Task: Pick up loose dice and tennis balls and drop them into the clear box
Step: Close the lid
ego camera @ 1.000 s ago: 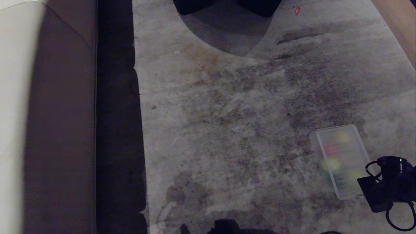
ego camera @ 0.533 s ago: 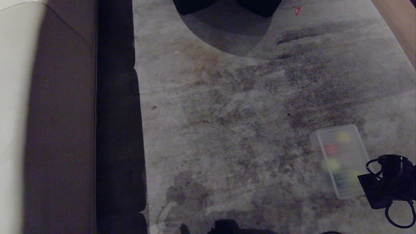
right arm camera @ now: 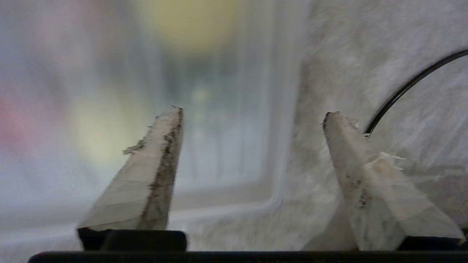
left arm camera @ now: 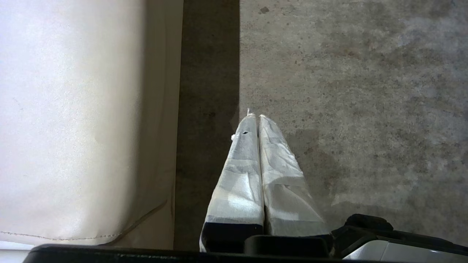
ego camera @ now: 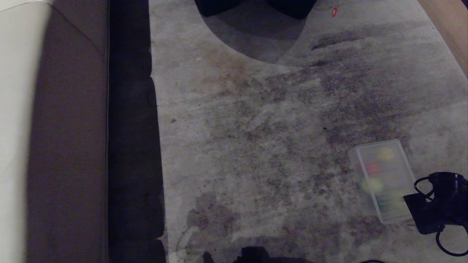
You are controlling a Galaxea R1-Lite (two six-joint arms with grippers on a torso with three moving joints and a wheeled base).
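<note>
The left gripper (left arm camera: 257,117), white-wrapped fingers pressed together, hung over stained grey concrete floor (left arm camera: 351,91) beside a cream leather sofa (left arm camera: 73,120).

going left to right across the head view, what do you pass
pale sofa → dark gap under its edge → stained floor → clear box → right gripper, by the box's near right corner

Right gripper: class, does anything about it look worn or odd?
Yes. The pale wrapping on the right gripper is frayed and dirt-speckled along its fingertips, which stand open over the clear box.
</note>
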